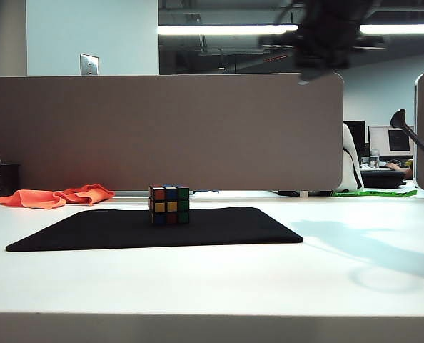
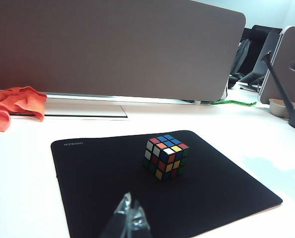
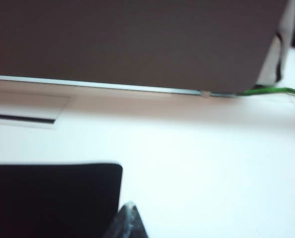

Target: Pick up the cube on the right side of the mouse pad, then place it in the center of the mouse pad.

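Sitting near the middle of the large thin matte-black rectangular mouse pad [image 1: 155,227], the small black-framed puzzle cube with red, blue, green, yellow and orange stickers [image 1: 170,204] rests flat and square with nothing touching it. Judged from this layout, the placing step looks done: the cube is already where the task wants it.

Right gripper [image 3: 126,221]: only a dark, blurred tip shows at the bottom edge of the right wrist view, its fingers pressed together and empty. It hangs over bare white tabletop [image 3: 202,163] beside a rounded corner of the pad. In the exterior view the same arm is just a dark blur at the upper right of the frame, high above the pad, consistent with a hand that has no further business at the cube.

Left gripper [image 2: 129,221]: translucent fingers at the bottom centre of the left wrist view, tips close together, nothing between them, well apart from the cube.

View differences:
- Left wrist view alone shows the cube's top face and how far it stands from each pad edge.
- Exterior view gives only side faces, plus the crumpled orange cloth [image 1: 55,196] at left, off the pad.
- Right wrist view shows only a dim green sliver of the cube at its lower left edge.
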Available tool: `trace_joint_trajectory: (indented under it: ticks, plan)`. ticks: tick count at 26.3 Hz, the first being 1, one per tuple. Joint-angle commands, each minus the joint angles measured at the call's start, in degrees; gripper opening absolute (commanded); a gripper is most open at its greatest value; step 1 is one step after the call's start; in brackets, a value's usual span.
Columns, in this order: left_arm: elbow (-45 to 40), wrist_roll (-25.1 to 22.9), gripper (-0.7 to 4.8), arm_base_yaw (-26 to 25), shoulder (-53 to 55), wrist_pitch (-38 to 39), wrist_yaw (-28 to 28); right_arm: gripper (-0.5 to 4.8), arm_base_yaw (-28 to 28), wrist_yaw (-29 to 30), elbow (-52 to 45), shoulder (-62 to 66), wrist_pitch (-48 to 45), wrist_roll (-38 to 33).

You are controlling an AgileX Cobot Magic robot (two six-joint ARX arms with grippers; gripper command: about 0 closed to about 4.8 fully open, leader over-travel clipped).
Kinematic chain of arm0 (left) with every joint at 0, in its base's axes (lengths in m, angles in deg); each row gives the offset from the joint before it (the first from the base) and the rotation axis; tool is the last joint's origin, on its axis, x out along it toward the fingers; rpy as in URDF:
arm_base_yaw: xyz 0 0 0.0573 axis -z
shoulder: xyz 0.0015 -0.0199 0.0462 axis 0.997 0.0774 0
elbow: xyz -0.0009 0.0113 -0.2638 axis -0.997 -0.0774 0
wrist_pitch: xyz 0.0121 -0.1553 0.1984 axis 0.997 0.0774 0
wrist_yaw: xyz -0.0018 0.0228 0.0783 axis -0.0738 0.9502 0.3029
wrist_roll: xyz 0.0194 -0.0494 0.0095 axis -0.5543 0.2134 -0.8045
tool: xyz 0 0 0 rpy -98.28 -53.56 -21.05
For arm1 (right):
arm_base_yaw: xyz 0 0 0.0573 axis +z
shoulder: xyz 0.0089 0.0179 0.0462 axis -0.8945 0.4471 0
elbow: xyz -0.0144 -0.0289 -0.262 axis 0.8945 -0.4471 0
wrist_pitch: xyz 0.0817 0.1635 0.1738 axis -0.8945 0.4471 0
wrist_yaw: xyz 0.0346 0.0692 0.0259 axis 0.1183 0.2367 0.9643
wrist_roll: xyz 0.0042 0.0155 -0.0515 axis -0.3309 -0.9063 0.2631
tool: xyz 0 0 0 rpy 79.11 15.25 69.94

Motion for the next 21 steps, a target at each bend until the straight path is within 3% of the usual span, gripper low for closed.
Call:
trace_joint_trajectory:
  ticks: [1, 3, 9, 11, 15, 21]
  plan:
    - [0.2, 0.2, -0.06, 0.0, 0.1, -0.7, 0.2, -0.01, -0.9, 1.9, -9.4, -7.6, -7.3, 3.1]
    - [0.2, 0.2, -0.06, 0.0, 0.1, -0.7, 0.2, -0.01, -1.9, 5.7, -15.1, -12.2, -7.8, 6.3]
    - [0.2, 0.2, -0.06, 0.0, 0.1, -0.8, 0.0, -0.01, -6.8, 10.7, -25.6, -21.3, -8.3, 6.6]
    - [0.2, 0.2, -0.06, 0.0, 0.1, -0.8, -0.2, -0.01, -9.4, 10.8, -29.1, -24.6, -9.4, 6.6]
    - [0.2, 0.2, -0.06, 0.0, 0.1, -0.8, -1.4, -0.01, -17.8, 19.4, -36.7, -34.4, -11.5, 6.6]
    - [0.2, 0.2, -0.06, 0.0, 0.1, -0.7, -1.5, -0.01, -20.6, 19.4, -42.3, -43.6, -11.2, 6.6]
